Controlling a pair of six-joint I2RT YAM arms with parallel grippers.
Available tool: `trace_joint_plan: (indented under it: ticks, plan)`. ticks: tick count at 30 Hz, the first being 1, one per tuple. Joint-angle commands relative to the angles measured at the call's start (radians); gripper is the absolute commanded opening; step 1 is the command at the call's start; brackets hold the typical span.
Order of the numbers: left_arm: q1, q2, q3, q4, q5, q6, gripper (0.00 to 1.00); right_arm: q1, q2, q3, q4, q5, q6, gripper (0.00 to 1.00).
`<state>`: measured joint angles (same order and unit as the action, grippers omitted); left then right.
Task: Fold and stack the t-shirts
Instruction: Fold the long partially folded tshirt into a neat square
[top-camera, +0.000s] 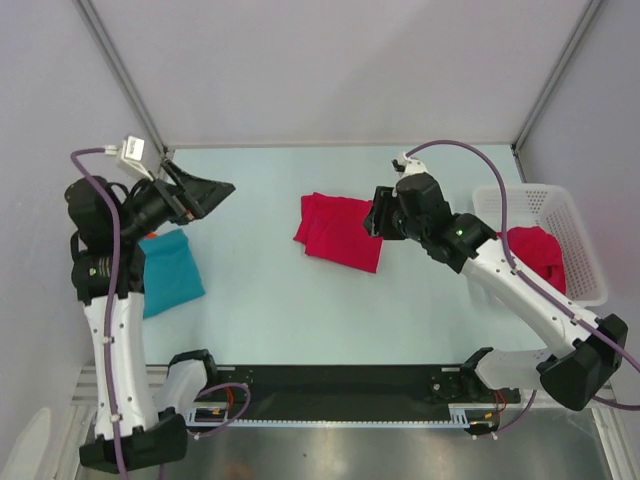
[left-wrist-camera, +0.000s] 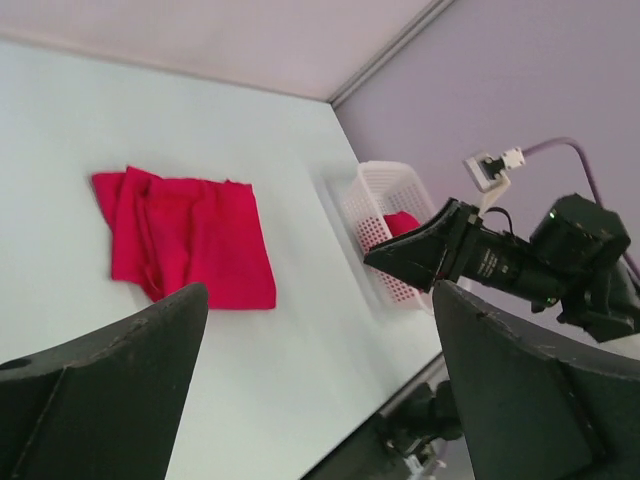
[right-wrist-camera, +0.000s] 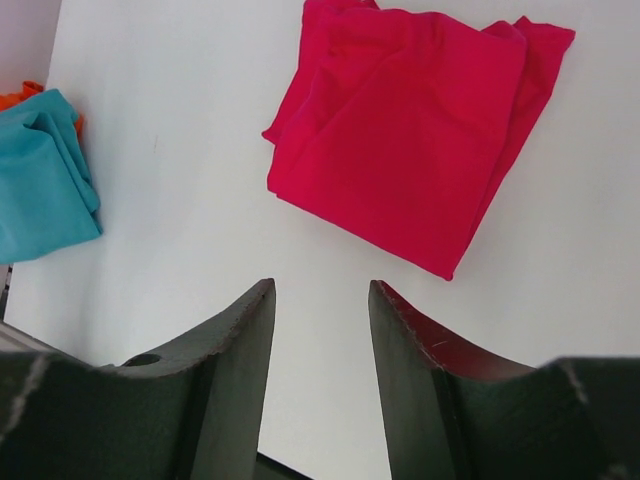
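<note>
**Counter (top-camera: 270, 300) seen from above, with both wrist views.** The landmark is the folded crimson t-shirt (top-camera: 338, 232), which lies flat near the middle of the counter as a rough rectangle with loose layered edges along its left side.

The teal t-shirt (top-camera: 170, 272) lies folded well to the left of the landmark and nearer the arm bases, partly hidden under the left arm. The second crimson t-shirt (top-camera: 535, 252) sits bunched inside the white mesh basket (top-camera: 585, 240), well to the right of the landmark at the counter's right edge.

The right claw (top-camera: 385, 215) hangs at the landmark's right edge. In its wrist view the fingers stand spread, with only bare counter in the gap between them. The shirt lies beyond the fingertips, untouched.

The left claw (top-camera: 205, 195) is raised off the counter, well to the left of the landmark, and points towards it. Its fingers are spread wide and hold nothing. In its wrist view the landmark appears between and beyond the two fingers, with the basket farther off.
</note>
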<state>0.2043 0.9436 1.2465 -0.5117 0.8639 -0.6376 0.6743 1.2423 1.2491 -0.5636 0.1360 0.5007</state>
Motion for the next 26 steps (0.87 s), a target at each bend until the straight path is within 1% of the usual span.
trace_joint_plan:
  ticks: [1,2,3,4,5,7,8,9,11,12,13,15,16,21,23,24,26]
  plan:
    - [0.035,-0.048,-0.042,-0.085,-0.011,0.064,1.0,-0.007,0.023,0.009,0.05,-0.015,-0.01,0.48]
    - [0.061,-0.058,-0.079,-0.003,0.03,0.024,1.0,-0.007,0.028,0.009,0.047,-0.004,-0.013,0.49]
    - [0.072,-0.078,-0.122,0.06,0.117,-0.029,1.0,-0.007,0.029,0.015,0.042,0.004,-0.014,0.49]
    - [0.081,-0.089,-0.227,0.14,0.171,-0.178,1.0,-0.01,0.028,0.016,0.033,0.013,-0.014,0.49]
    - [0.098,-0.097,-0.286,0.336,0.208,-0.268,1.0,-0.013,0.026,0.018,0.028,0.02,-0.011,0.49]
    - [0.107,-0.1,-0.419,0.517,0.257,-0.469,0.96,-0.021,0.025,0.021,0.018,0.027,-0.007,0.49]
    - [0.116,-0.106,-0.441,0.594,0.248,-0.485,0.95,-0.022,0.025,0.018,0.019,0.028,-0.004,0.49]
    - [0.119,-0.109,-0.447,0.581,0.235,-0.478,0.95,-0.024,0.022,0.016,0.019,0.027,0.002,0.49]
    - [0.122,-0.127,-0.418,0.471,0.19,-0.398,0.96,-0.025,0.022,0.006,0.024,0.014,0.012,0.49]
    - [0.122,-0.132,-0.376,0.42,0.175,-0.317,0.96,-0.025,0.026,0.003,0.025,0.007,0.021,0.49]
    - [0.129,-0.137,-0.354,0.33,0.155,-0.28,0.96,-0.025,0.029,-0.005,0.027,-0.007,0.025,0.49]
    - [0.138,-0.149,-0.32,0.28,0.142,-0.22,0.97,-0.027,0.042,-0.013,0.044,-0.03,0.041,0.48]
    - [0.144,-0.152,-0.318,0.262,0.141,-0.214,0.97,-0.027,0.046,-0.014,0.047,-0.05,0.05,0.48]
    - [0.15,-0.175,-0.346,0.271,0.121,-0.223,0.96,-0.027,0.049,-0.027,0.071,-0.081,0.071,0.45]
    - [0.152,-0.177,-0.348,0.282,0.11,-0.224,0.95,-0.027,0.048,-0.028,0.065,-0.052,0.075,0.43]
    - [0.153,-0.177,-0.343,0.282,0.106,-0.226,0.96,-0.025,0.048,-0.027,0.048,-0.023,0.075,0.43]
    - [0.152,-0.175,-0.338,0.289,0.087,-0.231,0.96,-0.025,0.04,-0.028,0.034,-0.007,0.067,0.46]
